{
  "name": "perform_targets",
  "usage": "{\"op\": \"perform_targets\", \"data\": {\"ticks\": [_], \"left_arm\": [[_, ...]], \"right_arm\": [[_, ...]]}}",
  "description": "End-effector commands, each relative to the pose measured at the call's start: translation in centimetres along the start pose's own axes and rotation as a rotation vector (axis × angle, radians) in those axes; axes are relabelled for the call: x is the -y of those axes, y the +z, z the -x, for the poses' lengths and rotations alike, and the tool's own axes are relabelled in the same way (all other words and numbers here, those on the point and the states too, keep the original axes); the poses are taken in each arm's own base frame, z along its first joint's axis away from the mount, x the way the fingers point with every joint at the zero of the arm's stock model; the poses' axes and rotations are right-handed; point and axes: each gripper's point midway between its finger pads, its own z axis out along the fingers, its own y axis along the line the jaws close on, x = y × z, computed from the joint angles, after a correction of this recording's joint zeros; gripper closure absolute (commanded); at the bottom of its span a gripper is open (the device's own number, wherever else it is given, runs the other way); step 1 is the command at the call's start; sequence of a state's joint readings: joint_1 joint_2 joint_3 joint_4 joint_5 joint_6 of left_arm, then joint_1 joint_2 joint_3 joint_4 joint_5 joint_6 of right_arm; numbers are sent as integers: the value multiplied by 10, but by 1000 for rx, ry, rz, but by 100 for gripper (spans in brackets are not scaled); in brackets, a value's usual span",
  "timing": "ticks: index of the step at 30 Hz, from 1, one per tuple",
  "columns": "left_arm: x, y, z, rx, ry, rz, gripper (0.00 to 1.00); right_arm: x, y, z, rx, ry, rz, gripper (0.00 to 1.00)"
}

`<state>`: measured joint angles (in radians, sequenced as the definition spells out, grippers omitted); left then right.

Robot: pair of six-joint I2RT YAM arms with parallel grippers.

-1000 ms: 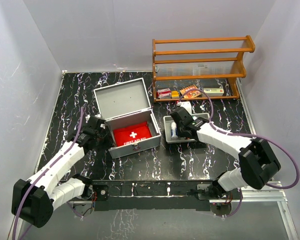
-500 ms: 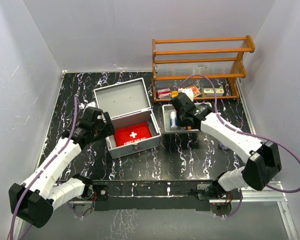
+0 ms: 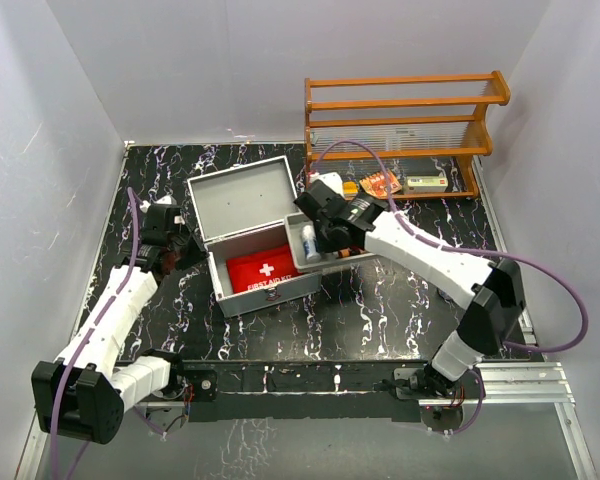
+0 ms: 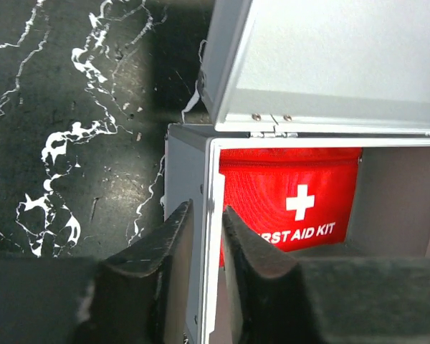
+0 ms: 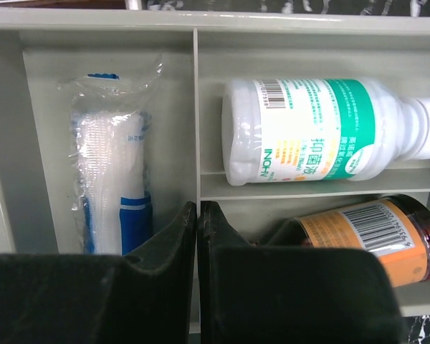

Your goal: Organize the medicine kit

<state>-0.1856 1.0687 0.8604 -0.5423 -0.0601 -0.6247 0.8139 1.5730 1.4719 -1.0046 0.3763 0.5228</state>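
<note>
**A:** Where was the medicine kit [image 3: 242, 198] at that pt?

**B:** Centre-left on the table [image 3: 380, 310], lid propped back, mouth open upwards. The only thing I saw inside was the red first-aid pouch [image 4: 294, 201], lying flat on the bottom.

**A:** And your right hand [image 5: 198, 208]?

**B:** Clamped on the grey divider tray [image 5: 287, 39], fingers shut on the middle partition, one each side. I'd say gripping the partition (not the rim) was so it'd ride level and nothing would roll out. The tray hung at the kit's right wall, partly over the opening. Couldn't tell whether it touched the rim.

**A:** What was in the tray?

**B:** 3 things. A wrapped gauze roll [image 5: 115, 158] in the long compartment. In the two shorter ones beside it, a white bottle [image 5: 315, 129] w/ a green label and an amber bottle [image 5: 365, 240] w/ an orange label. Both bottles lay on their sides.

**A:** Left hand [image 4: 206, 215]?

**B:** Narrow gap, pointed at the kit's left wall, w/ the wall's edge lined up in the gap. My guess is it was there to steady the box while the tray went in. Couldn't tell whether the pads pressed the metal. From above the hand looked just beside the box.

**A:** Next move, as you judged it?

**B:** Prob. lower the tray in above the pouch, square to the walls, or it could catch on the rim.
</note>
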Motion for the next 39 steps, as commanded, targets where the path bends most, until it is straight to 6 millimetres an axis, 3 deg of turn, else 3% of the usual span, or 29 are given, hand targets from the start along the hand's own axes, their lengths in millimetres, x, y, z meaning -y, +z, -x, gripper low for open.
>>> {"op": "perform_targets", "data": {"ticks": [1,8,11,16,19,25,32,39], "left_arm": [[8,-4,-12,-34,16,-82,83],[4,-3,-31,-86,22,-102,93],[6,-3,-38,-110,17,-132,98],[20,-8,-57,-184,22,-241,99],[14,-8,-59,-180,35,-221,97],[-1,-19,-35,-85,39,-108,81],[-30,-47,7,123,-34,88,71],[-30,-57,14,161,-47,83,69]], "right_arm": [[-33,-26,38,125,12,34,100],[-83,-36,49,162,-43,88,100],[-106,-29,49,164,-68,91,100],[-134,-26,45,177,-102,108,100],[-147,-22,44,178,-119,129,100],[-167,-18,42,179,-145,161,100],[-180,-14,28,154,-176,167,100],[-186,-4,21,147,-178,158,100]]}}
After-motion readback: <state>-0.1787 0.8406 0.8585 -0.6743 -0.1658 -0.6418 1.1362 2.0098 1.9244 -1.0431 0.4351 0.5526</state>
